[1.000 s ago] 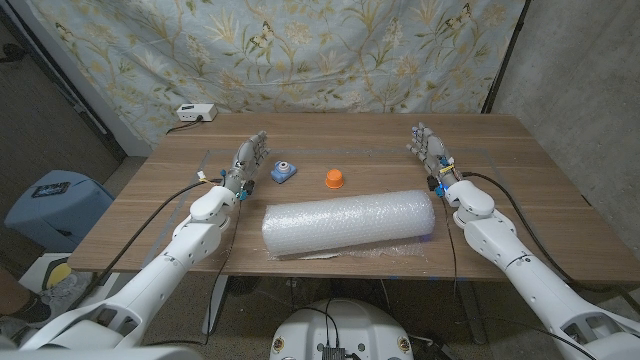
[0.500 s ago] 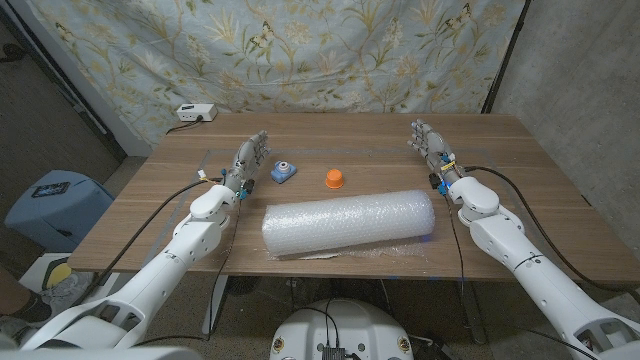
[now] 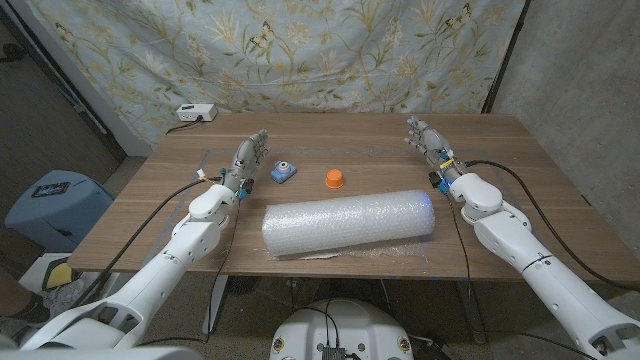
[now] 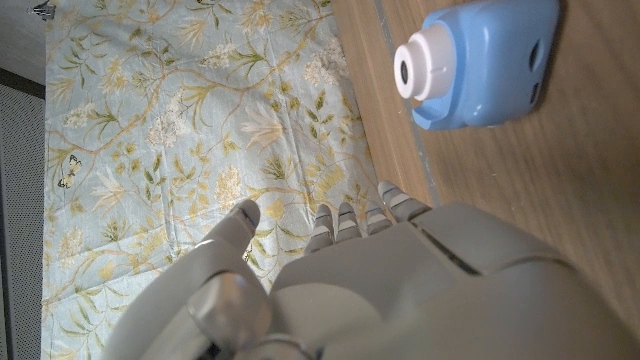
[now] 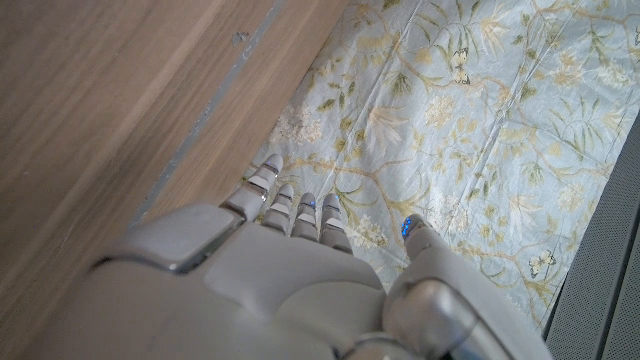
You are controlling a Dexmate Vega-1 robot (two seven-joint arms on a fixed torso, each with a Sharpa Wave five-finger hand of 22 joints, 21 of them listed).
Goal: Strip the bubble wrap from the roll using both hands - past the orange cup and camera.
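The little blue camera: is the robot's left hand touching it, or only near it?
Apart. In the head view bare table shows between the left hand and the blue camera; the left wrist view shows the camera lying beyond the fingers.

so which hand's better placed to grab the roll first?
Probably right. The right hand hovers open just beyond the bubble wrap roll's end, unobstructed. The left hand stands beside the blue camera, farther from its end.
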